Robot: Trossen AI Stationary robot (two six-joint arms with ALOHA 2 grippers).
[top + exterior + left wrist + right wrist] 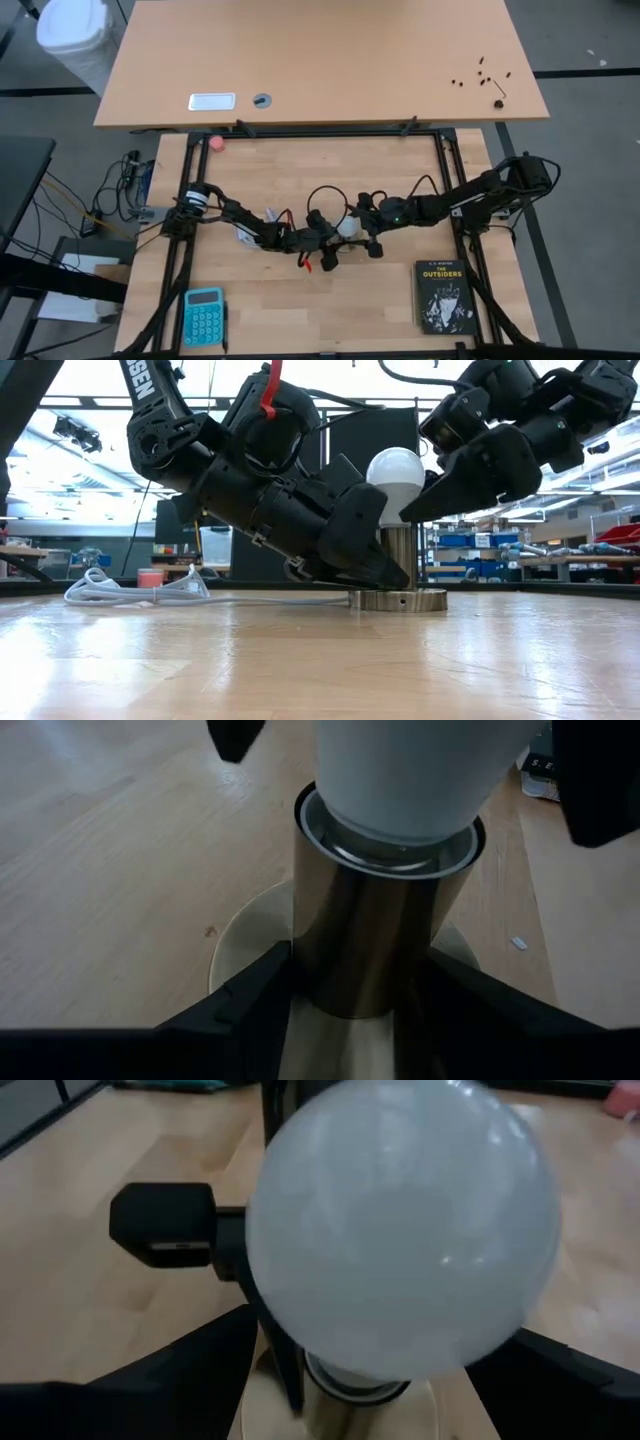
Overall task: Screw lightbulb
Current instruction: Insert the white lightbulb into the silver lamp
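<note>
**Bulb seated upright in the metal socket**

The lightbulb (396,478) stands upright in the metal socket (398,565) near the middle of the desk (300,660). The left pincer (350,995) is clamped on the socket's barrel, just above its round base. The right pincer (380,1370) sits with fingers apart either side of the globe, apparently not touching it. A white cord (130,595) lies behind.
</note>
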